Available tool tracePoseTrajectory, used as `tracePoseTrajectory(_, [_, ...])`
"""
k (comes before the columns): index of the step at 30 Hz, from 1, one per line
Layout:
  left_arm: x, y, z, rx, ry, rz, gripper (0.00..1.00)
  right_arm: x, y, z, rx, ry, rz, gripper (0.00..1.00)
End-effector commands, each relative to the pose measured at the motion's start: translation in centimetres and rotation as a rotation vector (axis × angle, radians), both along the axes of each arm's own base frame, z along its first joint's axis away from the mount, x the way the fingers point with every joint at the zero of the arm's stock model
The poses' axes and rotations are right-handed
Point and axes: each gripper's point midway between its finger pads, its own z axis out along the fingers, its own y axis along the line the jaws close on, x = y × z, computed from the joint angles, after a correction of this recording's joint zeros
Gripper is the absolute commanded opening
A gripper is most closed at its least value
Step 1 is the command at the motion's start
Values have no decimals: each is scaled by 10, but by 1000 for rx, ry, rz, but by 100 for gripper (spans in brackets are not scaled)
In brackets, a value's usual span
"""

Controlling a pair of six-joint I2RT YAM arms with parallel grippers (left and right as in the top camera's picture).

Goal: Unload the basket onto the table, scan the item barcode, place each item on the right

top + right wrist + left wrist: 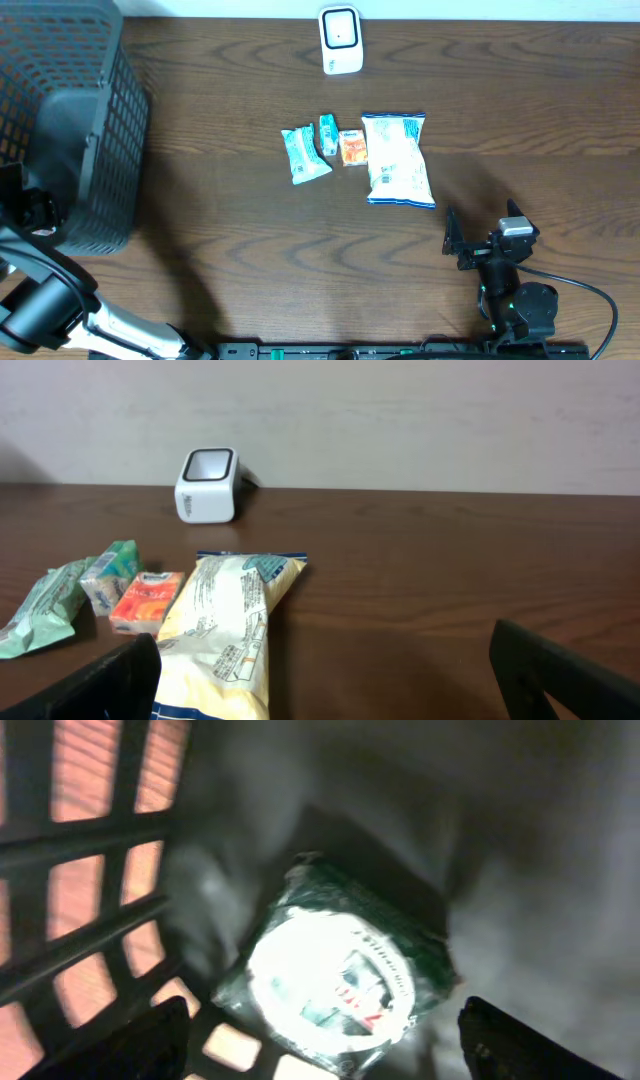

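left gripper (325, 1042) spread wide down inside the black basket (90, 150) at the left end of the counter (210, 235), over a green-and-white packet (340, 970) lying on the basket floor. right gripper (335, 685) likewise wide apart, held up near the front edge, facing a white-and-blue bag (398, 160), an orange packet (352, 148) and two teal packets (305, 155) mid-counter. white scanner (340, 40) upright at the far edge, well apart from them.

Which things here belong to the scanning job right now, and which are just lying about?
Job: scanner; green packet in the basket, under the left gripper.
Lying about: teal pouch, small teal packet, orange box, white bag, all untouched.
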Motion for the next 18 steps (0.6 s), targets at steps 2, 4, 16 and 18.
tracePoseTrajectory(2, [-1,-14,-20,-167,-87,-69,86,0,1,0,6,0,5,99])
tracePoseTrajectory(4, [-2,-16,-26,-189,-83,-84,86,0,1,0,6,0,5,99])
tracePoseTrajectory(16, [-7,-26,-64,-284,-26,-83,78,0,1,-1,6,1,5,99])
tracePoseTrajectory(18, [0,-32,-63,-305,-59,-90,75,0,1,-1,6,1,5,99])
